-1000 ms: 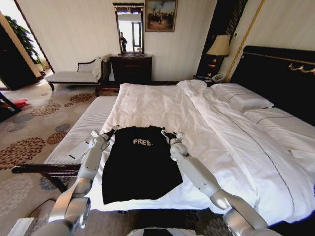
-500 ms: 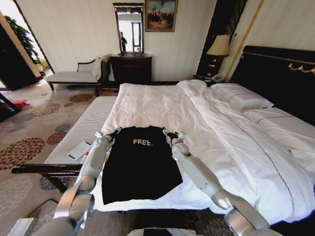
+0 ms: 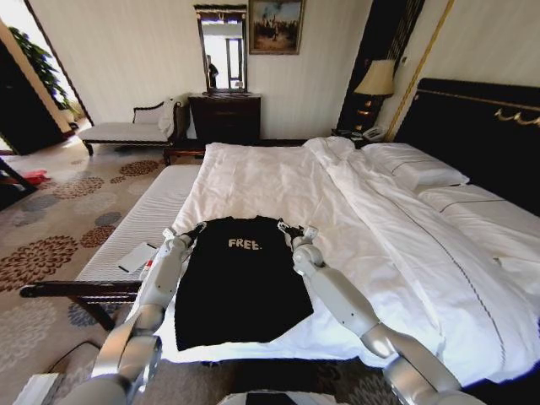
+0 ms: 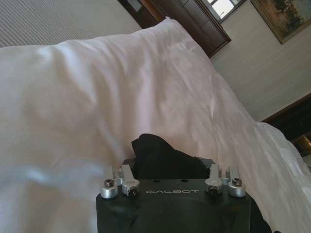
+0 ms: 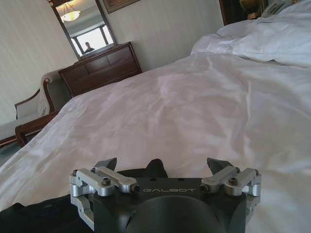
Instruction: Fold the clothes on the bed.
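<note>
Barely begun — T-shirt [image 3: 240, 278] flat and unfolded on the bed [image 3: 278, 181], left gripper [image 3: 196, 228] closing on one shoulder, right gripper [image 3: 295, 229] spread apart over the other.

Pale striped walls rise behind a dark wooden dresser [image 3: 224, 118] with a tall mirror [image 3: 224, 52] and a framed painting [image 3: 275, 25]. A floral carpet [image 3: 59, 219] covers the floor; a lamp [image 3: 375, 80] glows bedside.
</note>
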Controlling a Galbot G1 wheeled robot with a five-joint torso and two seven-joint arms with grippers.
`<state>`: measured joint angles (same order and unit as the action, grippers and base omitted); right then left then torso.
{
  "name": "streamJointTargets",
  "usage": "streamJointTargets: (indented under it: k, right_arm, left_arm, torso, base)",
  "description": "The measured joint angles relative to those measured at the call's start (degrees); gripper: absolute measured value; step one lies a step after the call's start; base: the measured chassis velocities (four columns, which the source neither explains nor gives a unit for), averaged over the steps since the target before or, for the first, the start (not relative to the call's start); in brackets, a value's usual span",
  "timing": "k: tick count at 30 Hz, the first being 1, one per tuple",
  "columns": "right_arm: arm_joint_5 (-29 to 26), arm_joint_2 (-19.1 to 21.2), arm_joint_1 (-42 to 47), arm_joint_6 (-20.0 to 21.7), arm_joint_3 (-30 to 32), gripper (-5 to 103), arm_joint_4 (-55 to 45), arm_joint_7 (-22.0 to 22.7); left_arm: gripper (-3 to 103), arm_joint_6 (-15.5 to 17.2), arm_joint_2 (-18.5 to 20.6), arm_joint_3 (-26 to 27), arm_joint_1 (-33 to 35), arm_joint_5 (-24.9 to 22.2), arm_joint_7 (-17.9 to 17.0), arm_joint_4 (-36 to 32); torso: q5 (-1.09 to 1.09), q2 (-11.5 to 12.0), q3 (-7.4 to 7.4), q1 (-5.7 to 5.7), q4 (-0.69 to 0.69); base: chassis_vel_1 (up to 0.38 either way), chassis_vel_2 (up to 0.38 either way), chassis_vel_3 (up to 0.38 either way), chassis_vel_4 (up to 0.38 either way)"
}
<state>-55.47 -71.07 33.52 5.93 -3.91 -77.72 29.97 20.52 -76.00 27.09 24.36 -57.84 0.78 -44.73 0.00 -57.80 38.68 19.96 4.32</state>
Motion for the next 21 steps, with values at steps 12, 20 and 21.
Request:
streamJointTargets:
  k: [12,20,21]
  right_arm:
    - [0.26,0.16,0.13,0.00,0.27,100,0.99,-0.11]
    - [-0.20,-0.78,-2.85,0.62,-2.16,100,4.55,-0.88]
    - [-0.20,-0.78,-2.85,0.62,-2.16,100,4.55,-0.88]
  left_arm:
    - [22,-1.93,1.37,-0.15,-0.60,0.64,0.66,0.39]
    - [0,-2.70,3.04,-1.46,-2.32,1.51,1.50,1.22]
    - [0,-2.70,3.04,-1.46,-2.32,1.51,1.50,1.22]
  torso:
    - [0.00,0.00,0.00,0.00,-0.01]
    - [0.00,0.00,0.00,0.00,-0.01]
    - [0.00,0.00,0.00,0.00,-0.01]
  base:
    - [0.000,0.000,0.000,0.000]
    - [0.000,0.000,0.000,0.000]
    - [0.000,0.000,0.000,0.000]
